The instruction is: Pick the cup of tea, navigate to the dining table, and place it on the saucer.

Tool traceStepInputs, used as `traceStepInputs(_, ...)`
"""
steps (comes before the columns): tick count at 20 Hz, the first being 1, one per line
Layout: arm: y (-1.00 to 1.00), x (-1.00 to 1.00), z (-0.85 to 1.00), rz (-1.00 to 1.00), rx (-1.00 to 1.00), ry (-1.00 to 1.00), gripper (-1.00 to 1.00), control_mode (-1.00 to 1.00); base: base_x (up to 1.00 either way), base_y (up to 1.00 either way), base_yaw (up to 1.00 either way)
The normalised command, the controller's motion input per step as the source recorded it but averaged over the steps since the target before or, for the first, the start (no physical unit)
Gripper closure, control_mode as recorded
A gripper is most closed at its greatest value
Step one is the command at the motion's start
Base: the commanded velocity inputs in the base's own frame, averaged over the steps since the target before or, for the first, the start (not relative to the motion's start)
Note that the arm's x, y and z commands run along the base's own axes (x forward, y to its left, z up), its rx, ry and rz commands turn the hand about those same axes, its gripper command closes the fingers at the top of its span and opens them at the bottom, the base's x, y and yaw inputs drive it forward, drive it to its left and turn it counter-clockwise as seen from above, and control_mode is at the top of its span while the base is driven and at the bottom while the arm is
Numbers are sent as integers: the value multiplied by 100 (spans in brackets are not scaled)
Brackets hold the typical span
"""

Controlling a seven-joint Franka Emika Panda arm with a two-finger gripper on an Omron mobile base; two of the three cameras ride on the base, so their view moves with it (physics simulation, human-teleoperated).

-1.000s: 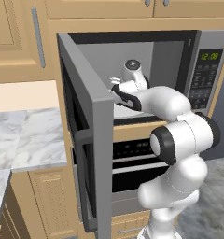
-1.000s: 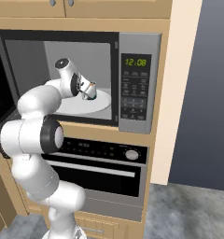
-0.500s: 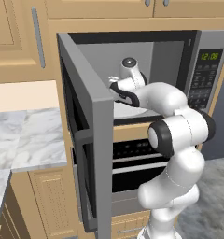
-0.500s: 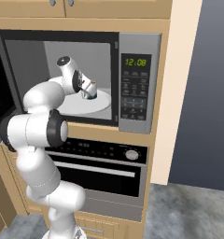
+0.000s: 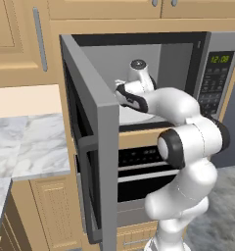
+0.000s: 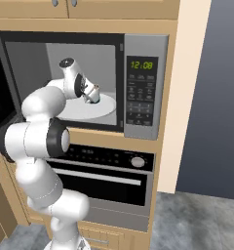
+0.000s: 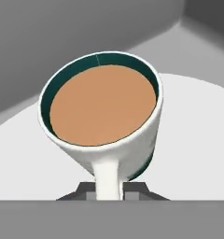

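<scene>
1. Gripper [image 6: 93, 95] is reaching into the microwave [image 6: 138, 88], clamped on the cup's [image 7: 102, 116] handle.
2. Cup sits over the white turntable [image 6: 102, 105] — can't tell if it's lifted clear.
3. I'd raise it a touch, keep it level — tea's near the brim — then back straight out past the door [image 5: 92, 142].

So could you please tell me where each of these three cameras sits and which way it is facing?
Left base view: behind the arm's left, facing the open microwave; the arm rises lower right.
Right base view: behind its right, facing the same microwave; the arm rises lower left, gripper over the white turntable.
Hand view: on the hand, facing the cup of tea on that turntable; finger tips at bottom.
</scene>
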Motion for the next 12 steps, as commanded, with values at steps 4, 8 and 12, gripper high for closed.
traceStepInputs(4, -6, -100, 27, 0, 8, -1, 100, -100, 0, 0, 0)
traceStepInputs(8, -10, -100, 43, 0, 6, 0, 100, -100, 0, 0, 0)
traceStepInputs(12, -21, -100, 61, 8, 0, -2, 100, -100, 0, 0, 0)
